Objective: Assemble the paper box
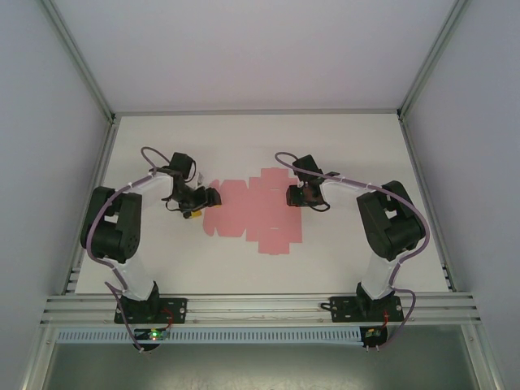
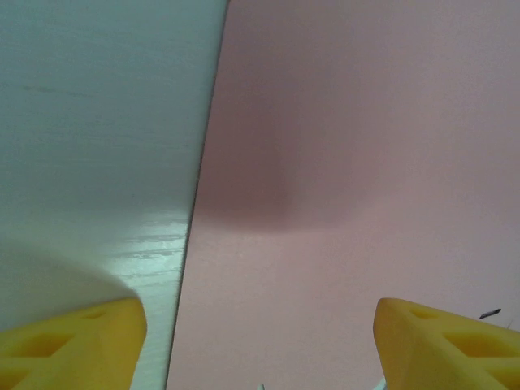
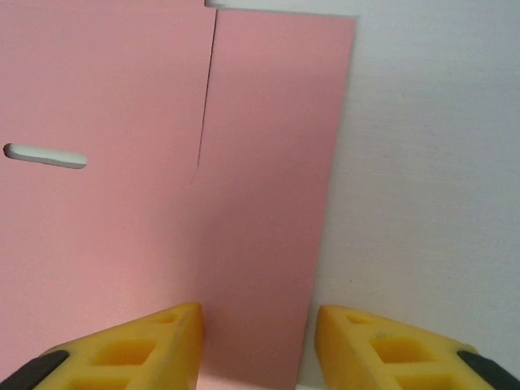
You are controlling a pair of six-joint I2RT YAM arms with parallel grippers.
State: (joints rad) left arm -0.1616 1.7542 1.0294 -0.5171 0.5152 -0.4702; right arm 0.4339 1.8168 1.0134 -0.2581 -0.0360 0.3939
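Both my arms fold inward: my left gripper has its jaws spread wide, my right gripper narrower, still parted.

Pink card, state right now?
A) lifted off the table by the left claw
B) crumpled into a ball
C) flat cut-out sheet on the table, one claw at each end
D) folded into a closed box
C: the pink card lies spread flat on the table with its flaps out, the left claw at its left end and the right claw at its right edge.
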